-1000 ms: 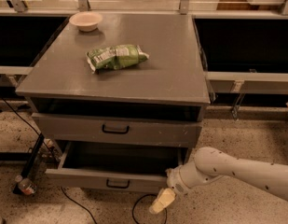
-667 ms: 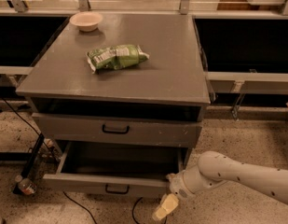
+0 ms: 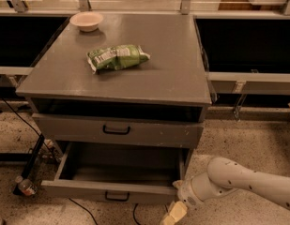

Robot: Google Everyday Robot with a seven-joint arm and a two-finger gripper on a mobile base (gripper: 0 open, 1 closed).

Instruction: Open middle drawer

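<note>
Standing pulled well out beneath the front edge of the table, the middle drawer shows its grey box. The end effector hangs just beside the drawer's front right corner, apart from the handle; it is spread fully open.

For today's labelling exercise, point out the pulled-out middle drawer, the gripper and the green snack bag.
middle drawer point(image 3: 83, 190): camera view, grey front panel.
gripper point(image 3: 171, 215): camera view, its pale tip, by the drawer's right front corner.
green snack bag point(image 3: 117, 57): camera view, its middle.
</note>
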